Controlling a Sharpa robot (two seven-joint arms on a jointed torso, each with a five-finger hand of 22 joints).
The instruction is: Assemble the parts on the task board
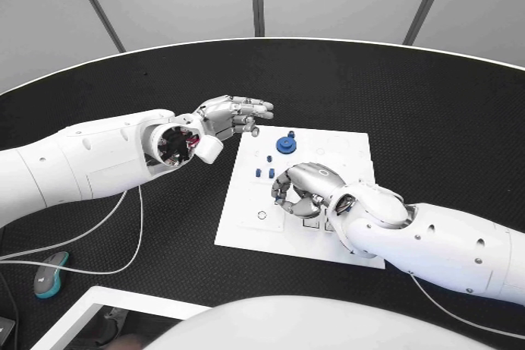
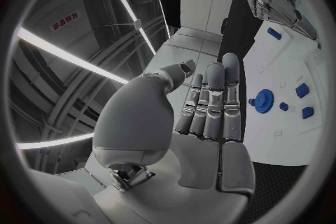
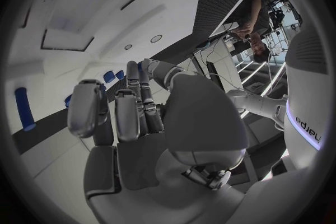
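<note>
Starting at the left of the head view, we saw the left arm [image 1: 88,164] reach in from the left edge toward the middle, its left hand [image 1: 230,116] hanging over the black table [image 1: 438,115] just off the upper left corner of the task board [image 1: 339,149]. That hand held nothing; its fingers [image 2: 213,101] lay straight and close side by side, with the thumb set a little apart, as the left wrist view showed plainly. The white task board sat at the centre of the frame, tilted slightly. Near its upper left area stood a blue gear-like part [image 1: 285,143], with a small blue peg [image 1: 292,130] just above it and another small blue piece [image 1: 256,133] to its left. Lower, at the board's left-middle, a cluster of small blue parts [image 1: 264,172] lay near the right hand. We saw the right arm [image 1: 448,247] enter from the lower right, and the right hand [image 1: 301,189] rested low over the middle of the board, fingers curled downward. In the right wrist view those fingers [image 3: 129,115] were bent in toward the palm with a small blue part between the fingertips and thumb, though we could not tell whether the fingertips touched the board or a part beneath.
</note>
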